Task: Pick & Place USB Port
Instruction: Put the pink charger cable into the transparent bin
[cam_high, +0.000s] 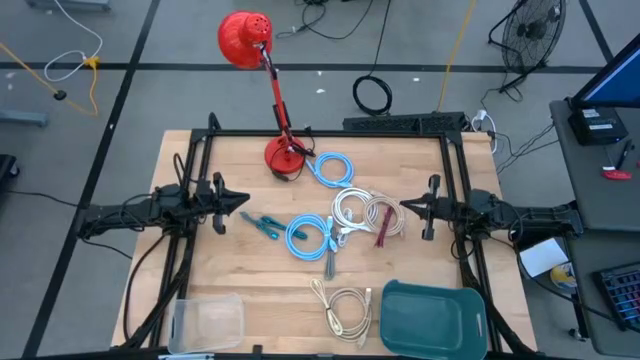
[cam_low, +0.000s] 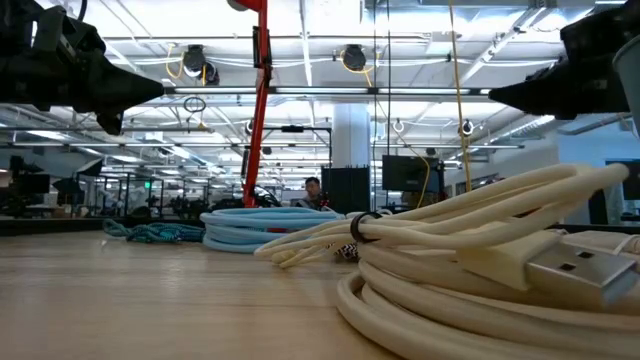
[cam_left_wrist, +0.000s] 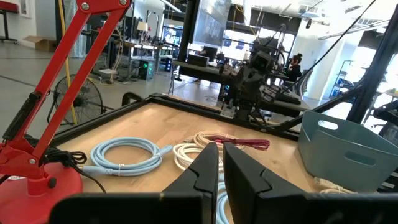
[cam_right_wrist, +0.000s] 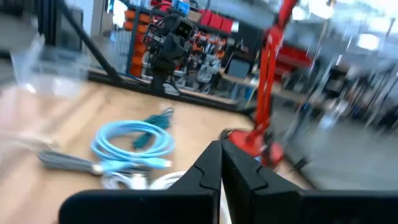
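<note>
Wooden table (cam_high: 240, 280) edges lined with black bars; both tools (left (cam_high: 243, 201), right (cam_high: 405, 207)) pressed together, empty.

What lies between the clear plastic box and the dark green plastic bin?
In the high view, a coiled cream cable lies on the table between the clear plastic box and the dark green plastic bin.

On my wooden table (cam_high: 240, 270) I see a red lamp (cam_high: 285, 155), blue cable coils (cam_high: 332, 168), white cable coils (cam_high: 362, 212), a beige cable (cam_high: 345, 308), a teal bin (cam_high: 432, 318) and a clear tub (cam_high: 207, 322).
</note>
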